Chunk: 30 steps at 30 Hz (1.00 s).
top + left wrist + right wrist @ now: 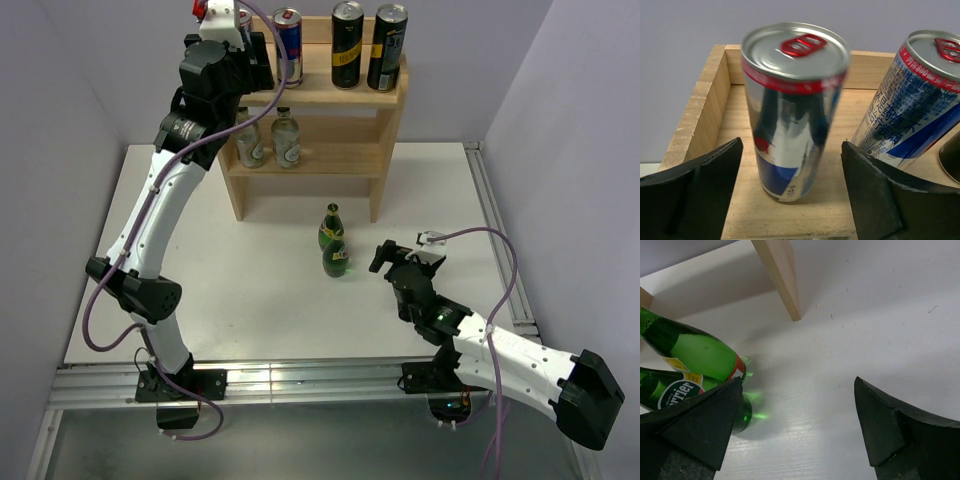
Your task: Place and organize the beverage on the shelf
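Observation:
The light-wood shelf (322, 96) stands at the back of the table. Its upper board holds a silver-blue can (241, 17), a second like can (288, 33) and two black-gold cans (347, 45). My left gripper (243, 45) is open around the leftmost can (790, 110), which stands on the upper board (805, 215); both fingers (705, 180) are clear of it. Two green bottles (331, 227) (336, 258) stand on the table before the shelf. My right gripper (385, 256) is open and empty, just right of them (695, 347).
Two clear bottles (250, 142) (286, 140) stand on the left of the lower tier. The second can (912, 100) is close to my left gripper's right finger. A shelf leg (782, 280) stands beyond my right gripper. Metal rails run along the table's right edge (495, 230).

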Available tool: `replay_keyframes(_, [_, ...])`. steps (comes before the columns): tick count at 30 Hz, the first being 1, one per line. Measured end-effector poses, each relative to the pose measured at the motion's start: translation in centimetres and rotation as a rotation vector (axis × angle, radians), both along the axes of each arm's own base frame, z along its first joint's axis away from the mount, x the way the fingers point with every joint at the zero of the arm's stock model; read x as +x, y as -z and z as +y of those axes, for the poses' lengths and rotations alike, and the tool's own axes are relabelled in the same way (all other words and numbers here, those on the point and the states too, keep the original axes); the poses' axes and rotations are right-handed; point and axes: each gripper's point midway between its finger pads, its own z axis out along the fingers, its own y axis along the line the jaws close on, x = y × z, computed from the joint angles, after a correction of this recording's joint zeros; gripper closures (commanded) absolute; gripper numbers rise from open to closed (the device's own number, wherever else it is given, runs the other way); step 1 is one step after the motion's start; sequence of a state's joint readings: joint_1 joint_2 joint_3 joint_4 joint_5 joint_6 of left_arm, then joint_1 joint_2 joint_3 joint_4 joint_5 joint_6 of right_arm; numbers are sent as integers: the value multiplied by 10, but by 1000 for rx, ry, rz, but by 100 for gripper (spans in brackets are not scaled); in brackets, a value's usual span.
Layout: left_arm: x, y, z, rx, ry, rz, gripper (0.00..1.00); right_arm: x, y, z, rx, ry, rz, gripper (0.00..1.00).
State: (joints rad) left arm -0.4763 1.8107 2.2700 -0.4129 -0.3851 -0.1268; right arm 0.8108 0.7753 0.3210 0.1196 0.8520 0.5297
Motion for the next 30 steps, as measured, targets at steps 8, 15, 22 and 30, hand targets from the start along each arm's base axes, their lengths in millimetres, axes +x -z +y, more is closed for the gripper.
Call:
replay_keyframes(8, [-5, -5, 2, -19, 0, -17, 1, 0, 1, 0, -2, 0, 2, 0])
replay_keyframes(15, [-15, -11, 4, -41, 13, -24, 1, 0, 4, 0, -11, 0, 10, 0])
replay_keyframes(22, [-46, -26, 4, -77, 57, -38, 1, 0, 2, 0, -17, -2, 7, 0])
replay_keyframes(30, [-136, 2, 13, -135, 155, 15, 1, -3, -18, 8, 17, -60, -53, 0])
